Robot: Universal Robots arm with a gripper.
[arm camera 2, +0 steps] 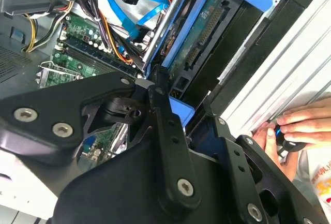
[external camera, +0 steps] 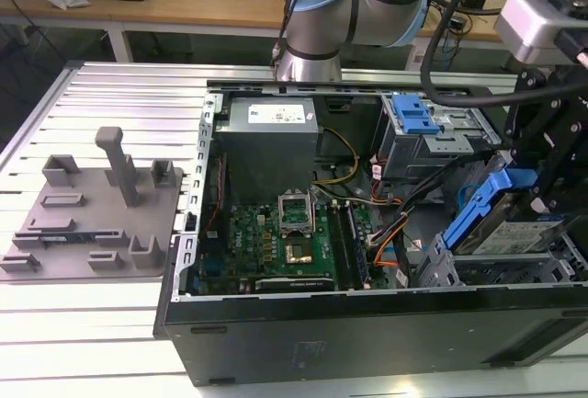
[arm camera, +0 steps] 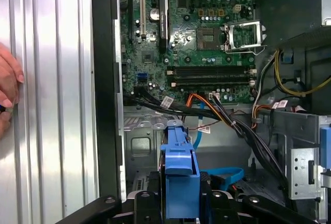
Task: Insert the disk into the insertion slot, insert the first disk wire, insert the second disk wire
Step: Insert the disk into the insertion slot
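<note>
One stiff, probably weighty and knock-sensitive block, the disk (external camera: 503,223) hangs tilted just above the insertion slot (external camera: 441,265) at the exterior view's right, with the tool (arm camera: 181,203) clamped on its blue carrier frame (arm camera: 180,167), which I judge a safer hold than label or connectors.

— What carries everything?
— A ribbed metal table (external camera: 110,95), its slats running side to side in the exterior view.
— And what sits on it?
— An open black case (external camera: 367,338) lies on its side toward the exterior view's right. Just beside it, on the left, a grey plate (external camera: 92,219) with upright holders lies flat.
— Anything else?
— In the first wrist view, a hand (arm camera: 8,97) rests on the slats near the case wall.
</note>
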